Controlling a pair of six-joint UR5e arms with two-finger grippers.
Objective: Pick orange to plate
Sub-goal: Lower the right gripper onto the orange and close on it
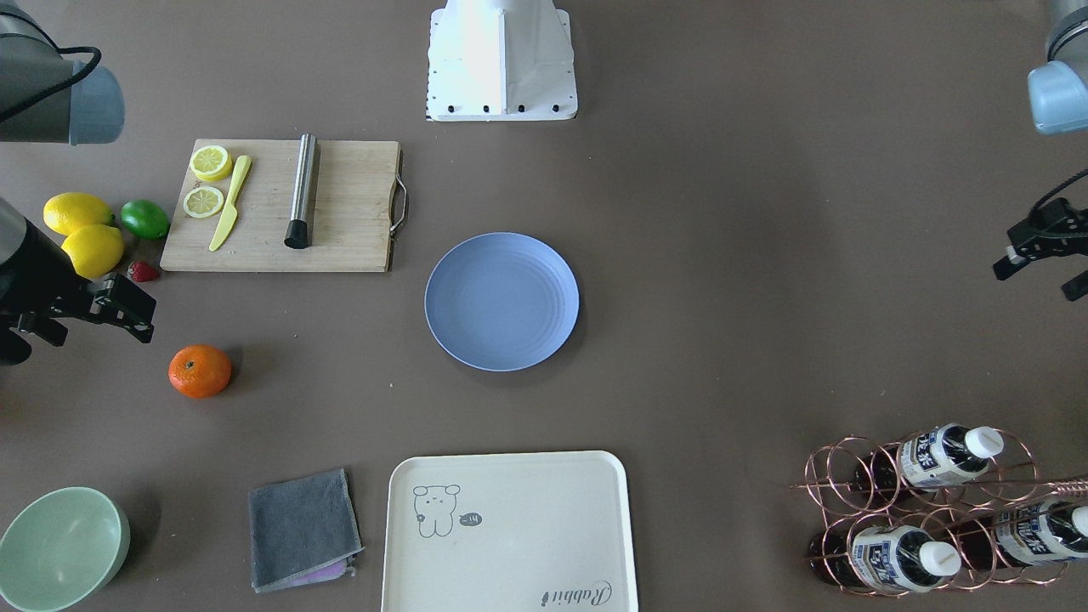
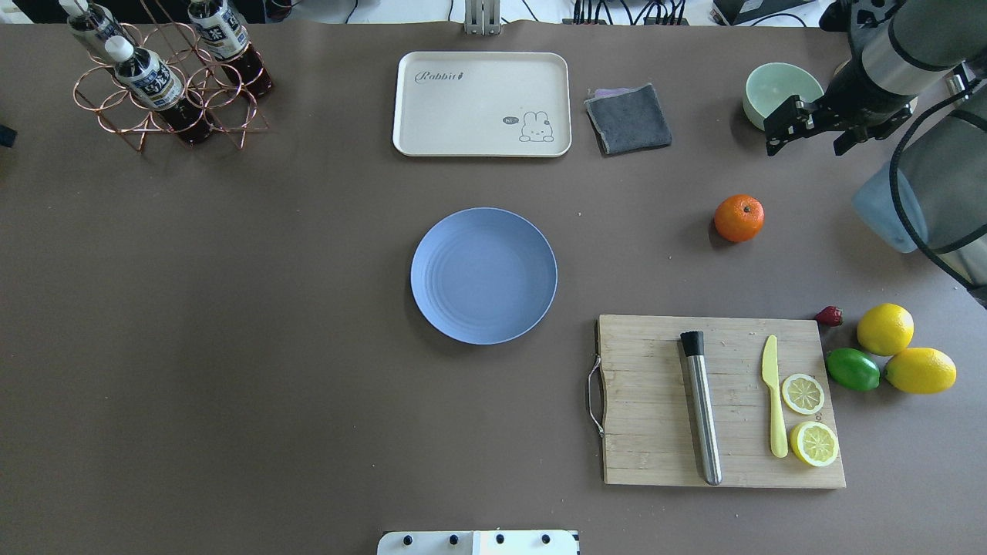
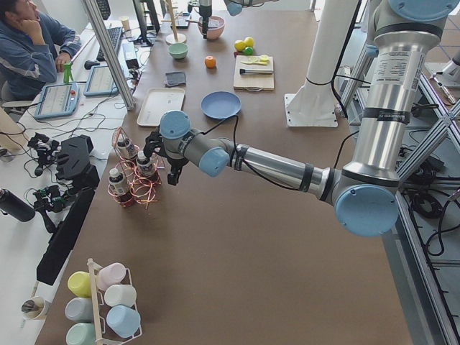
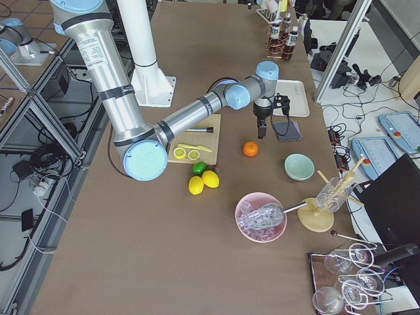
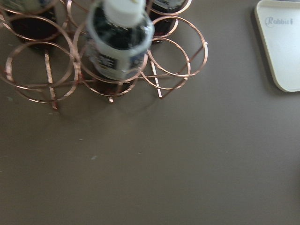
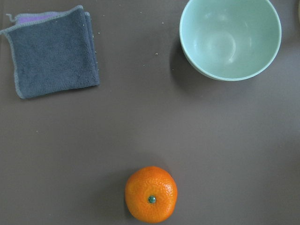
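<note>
The orange lies alone on the brown table, right of the plate, which is bare at the table's middle. My right gripper hovers open and holds nothing. It is a little beyond the orange, between it and the green bowl. In the right wrist view the orange sits at the bottom centre with no fingers in sight. From the front, the orange lies just below the right gripper. My left gripper is open and empty, far off by the bottle rack.
A green bowl and a grey cloth lie beyond the orange. A cream tray lies behind the plate. On the near side is a cutting board with muddler, knife and lemon slices, flanked by lemons, a lime and a strawberry. A copper bottle rack stands far left.
</note>
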